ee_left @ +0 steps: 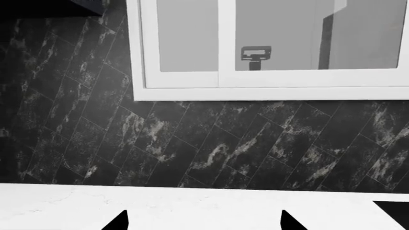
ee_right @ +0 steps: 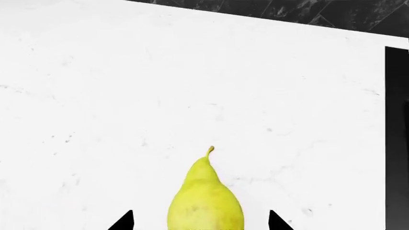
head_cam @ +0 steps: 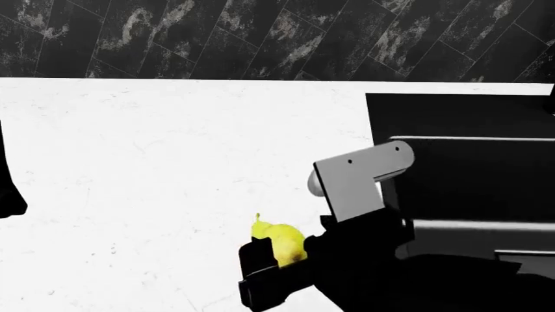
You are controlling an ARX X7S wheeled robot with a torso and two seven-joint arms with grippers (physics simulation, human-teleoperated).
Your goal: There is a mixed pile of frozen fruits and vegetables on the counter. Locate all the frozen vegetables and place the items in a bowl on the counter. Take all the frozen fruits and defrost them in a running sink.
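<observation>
A bright yellow pear (ee_right: 206, 201) lies on the white counter (ee_right: 128, 96), its stem pointing away from my right gripper. It also shows in the head view (head_cam: 279, 239). My right gripper (ee_right: 201, 221) is open, with a fingertip on either side of the pear's wide end and a gap on both sides. It shows low in the head view (head_cam: 275, 260). My left gripper (ee_left: 204, 221) is open and empty above the counter (ee_left: 191, 203), facing the wall. The black sink (head_cam: 459, 169) lies to the right of the pear. The eggplant, the orange piece and the bowl are out of view.
A dark marbled tile backsplash (ee_left: 211, 143) rises behind the counter, with a white-framed window (ee_left: 268, 81) above it. Part of my left arm (head_cam: 7, 195) shows at the head view's left edge. The sink edge shows in the right wrist view (ee_right: 397, 143).
</observation>
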